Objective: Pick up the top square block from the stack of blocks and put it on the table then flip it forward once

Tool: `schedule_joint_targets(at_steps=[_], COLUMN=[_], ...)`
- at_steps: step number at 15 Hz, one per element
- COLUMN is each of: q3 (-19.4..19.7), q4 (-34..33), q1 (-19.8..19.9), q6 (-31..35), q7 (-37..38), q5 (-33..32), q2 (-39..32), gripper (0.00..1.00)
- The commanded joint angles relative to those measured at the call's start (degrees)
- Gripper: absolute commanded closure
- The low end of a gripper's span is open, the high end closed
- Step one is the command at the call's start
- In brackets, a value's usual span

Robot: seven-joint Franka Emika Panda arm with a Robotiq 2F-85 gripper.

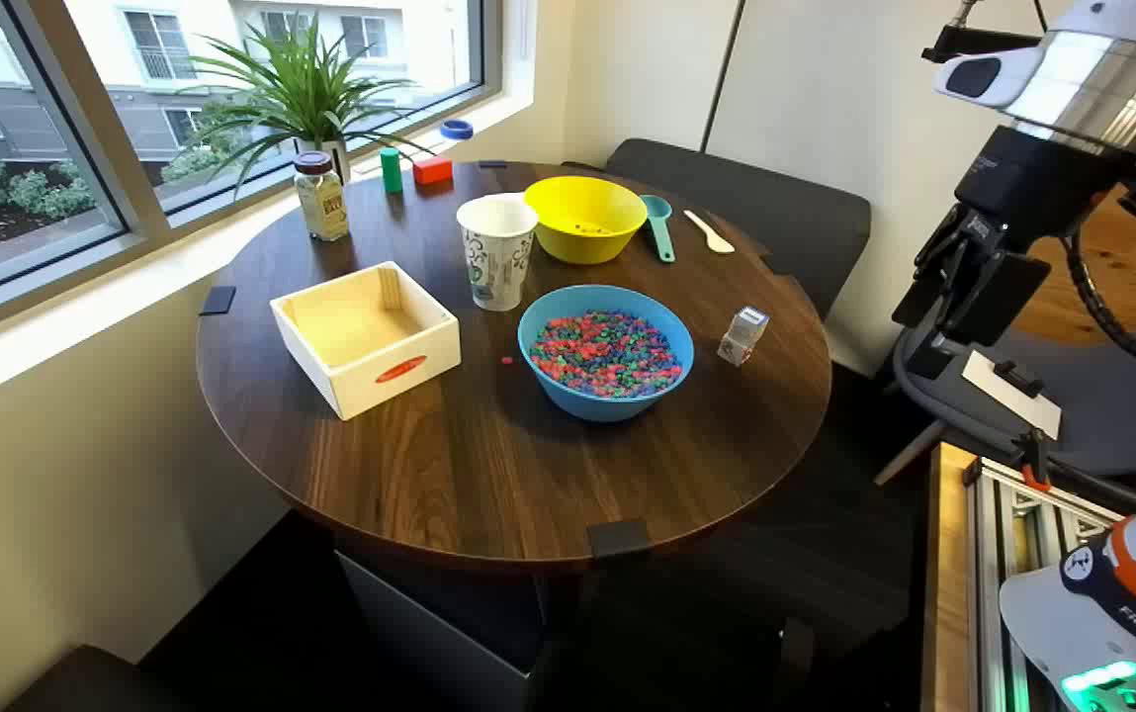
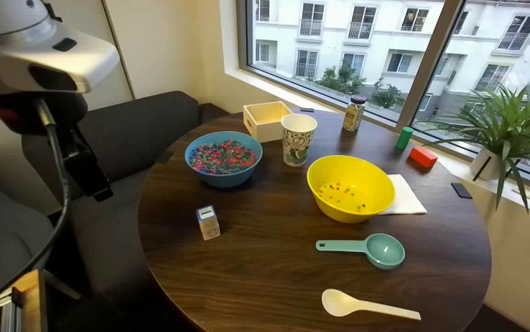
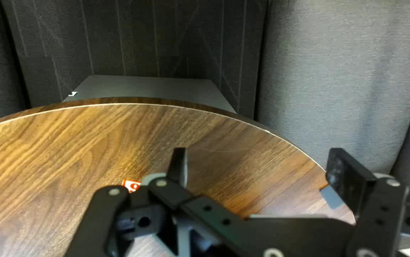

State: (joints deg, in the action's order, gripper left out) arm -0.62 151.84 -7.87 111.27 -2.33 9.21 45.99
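In both exterior views the whitish top square block (image 2: 206, 212) crowns the pale stack of blocks (image 2: 210, 229) near the round blue plastic bowl (image 2: 221, 177), bare wood lying between there and the rim of the brown wood-grain table (image 2: 265, 276). The black gripper (image 3: 258, 160) hangs well apart from the bowl, jaws spread wide in the wrist view. Only an exterior view shows the tiny red bead (image 1: 507, 361) beside the bowl.
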Motion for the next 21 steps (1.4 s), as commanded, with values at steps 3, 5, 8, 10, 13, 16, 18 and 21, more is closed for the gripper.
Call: schedule_joint_targets(at_steps=[3, 5, 8, 10, 13, 16, 18, 21], q3=[-0.46, -0.46, 0.31, 0.78, 1.66, 2.59, 3.02, 3.53], q4=[-0.14, -0.14, -0.84, -0.85, -1.09, -1.54, -2.12, -3.25], q1=[0.6, 0.6, 4.61, 6.2, 7.12, 6.87, 6.48, 6.08], q6=[-0.22, -0.22, 6.08, 10.55, 15.78, 20.09, 22.42, 23.94], q7=[-0.36, -0.36, -0.34, -1.33, -2.21, -3.03, -3.61, -3.76], q5=[0.36, 0.36, -3.65, -6.0, -7.85, -7.48, -6.81, -5.56], q2=[-0.03, -0.03, -3.32, -5.55, -9.4, -13.51, -16.05, -19.21], gripper=[0.0, 0.0, 0.0, 0.0, 0.0, 0.0, 0.0, 0.0])
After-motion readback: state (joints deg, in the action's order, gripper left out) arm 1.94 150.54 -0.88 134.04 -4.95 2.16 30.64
